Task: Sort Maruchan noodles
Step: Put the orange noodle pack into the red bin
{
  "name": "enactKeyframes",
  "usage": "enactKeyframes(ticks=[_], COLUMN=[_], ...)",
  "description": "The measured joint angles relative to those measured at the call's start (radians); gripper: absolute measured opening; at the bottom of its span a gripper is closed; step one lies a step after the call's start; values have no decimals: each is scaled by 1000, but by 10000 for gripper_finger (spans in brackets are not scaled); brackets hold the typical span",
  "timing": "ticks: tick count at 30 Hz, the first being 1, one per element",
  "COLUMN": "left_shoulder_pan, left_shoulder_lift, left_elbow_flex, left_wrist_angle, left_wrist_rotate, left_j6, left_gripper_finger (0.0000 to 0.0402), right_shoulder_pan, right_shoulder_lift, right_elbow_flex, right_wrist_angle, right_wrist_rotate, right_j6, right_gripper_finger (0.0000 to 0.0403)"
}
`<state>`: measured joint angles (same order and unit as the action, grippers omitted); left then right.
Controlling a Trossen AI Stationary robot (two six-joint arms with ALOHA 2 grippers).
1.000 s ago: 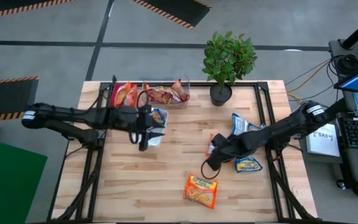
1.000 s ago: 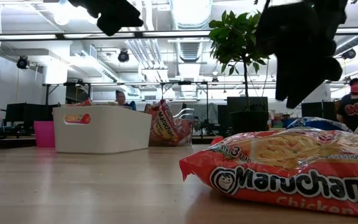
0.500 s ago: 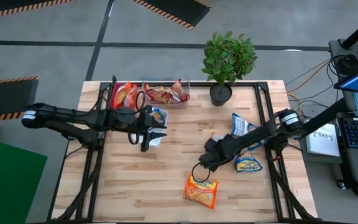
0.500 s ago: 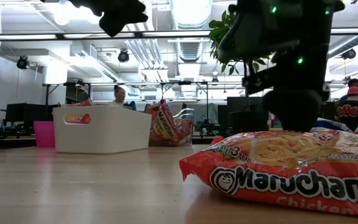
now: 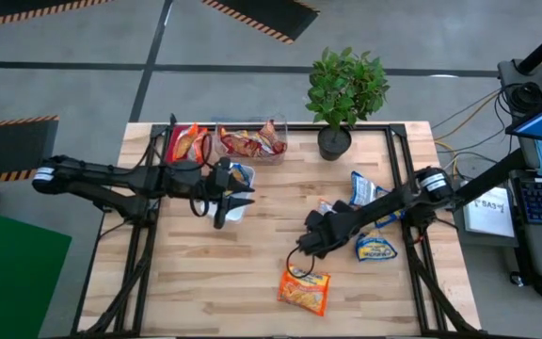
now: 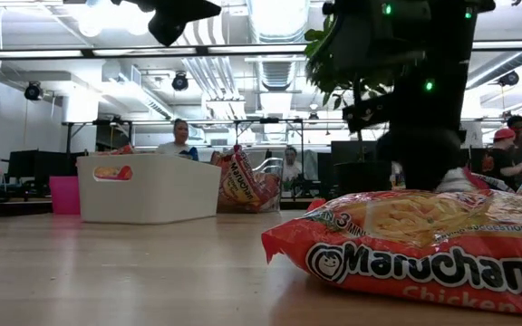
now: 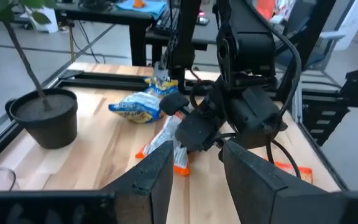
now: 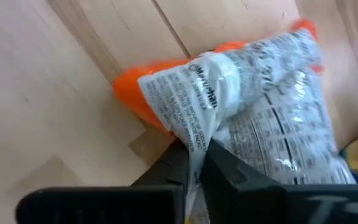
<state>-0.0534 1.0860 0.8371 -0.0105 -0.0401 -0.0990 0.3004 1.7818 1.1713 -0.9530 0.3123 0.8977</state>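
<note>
While the left gripper [image 7: 197, 152] hung with its fingers apart and nothing between them, high above the white tray [image 6: 152, 192], the right gripper [image 8: 194, 152] was the one at work out in the middle of the table. Its two fingers were clamped together on a thin fold of an orange-and-silver Maruchan packet [image 8: 260, 106], which was printed back up directly under the hand, one end reaching out past the fingertips over bare wood. I took the pinch on the loose fold to be deliberate: a flat, crinkly packet lying on boards gives little else for narrow fingers to catch. Whether it had left the table at all I could not tell. Just beyond the right hand, toward the front edge, an orange chicken packet [image 5: 304, 289] lay face up and untouched, and behind the hand, nearer its own arm, two blue-and-yellow packets [image 5: 376, 248] waited loose. Far off on the left hand's side, the red tray [image 5: 173, 141] already held orange packets and the clear tray [image 5: 281, 132] red-brown ones, with a blue-and-yellow packet [image 5: 240, 175] in the white tray below the left fingers. That grouping suggested sorting by flavour, so the pinched orange packet seemed meant for the red tray, with several loose packets yet to go.
</note>
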Motion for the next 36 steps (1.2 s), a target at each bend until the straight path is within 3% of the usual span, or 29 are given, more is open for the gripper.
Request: enactKeyframes(ticks=[5,8,17,23,30,36], left_shoulder_pan=[-30,-66,-140,-138,-135,-134], left_shoulder_lift=[30,61,225,353,520,599], left_elbow_flex=[0,0,0,0,2,2], left_wrist_angle=[40,54,192,246,463,546], left_wrist_rotate=[4,4,8,7,5,5], left_j6=[12,31,89,154,221,217], left_gripper_finger=[123,123,131,192,275,271], right_shoulder_pan=[14,34,40,35,33,33], right_shoulder_lift=[-112,-193,-437,-497,-482,-480], right_elbow_flex=[-20,-68,-398,-542,-546,-546], right_wrist_angle=[37,161,942,1303,1369,1383], right_wrist_rotate=[30,65,60,4,-37,-53], right_j6=[-6,-9,-136,-203,-227,-244], right_gripper_finger=[10,9,9,9,9,9])
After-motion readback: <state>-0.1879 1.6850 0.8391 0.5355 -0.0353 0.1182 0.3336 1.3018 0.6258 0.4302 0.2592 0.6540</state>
